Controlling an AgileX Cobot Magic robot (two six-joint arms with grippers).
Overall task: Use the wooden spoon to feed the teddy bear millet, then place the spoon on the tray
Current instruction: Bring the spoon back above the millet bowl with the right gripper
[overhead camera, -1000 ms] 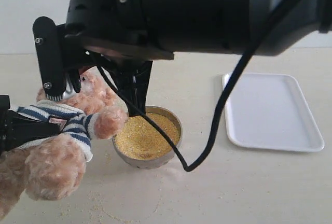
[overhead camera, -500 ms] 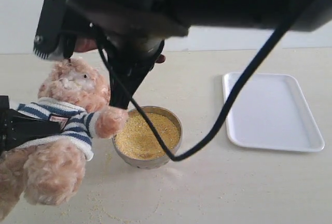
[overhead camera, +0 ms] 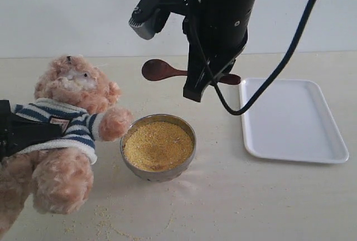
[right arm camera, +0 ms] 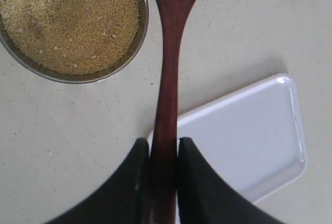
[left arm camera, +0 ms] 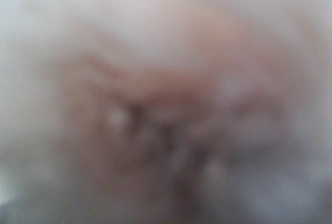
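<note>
Plain white wall behind a pale cream bench. Lighting even and diffuse, shadows soft.

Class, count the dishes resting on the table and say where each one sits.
2. A round metal bowl of yellow millet stands beside the fluffy light-brown teddy bear; a flat white rectangular plastic tray lies to its right. The black robot arm may hide others.

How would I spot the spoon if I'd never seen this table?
Find the teddy bear on the left, then the metal bowl of millet beside it. The right end effector holds the wooden spoon aloft: the only dark reddish-brown, thin-handled thing.
</note>
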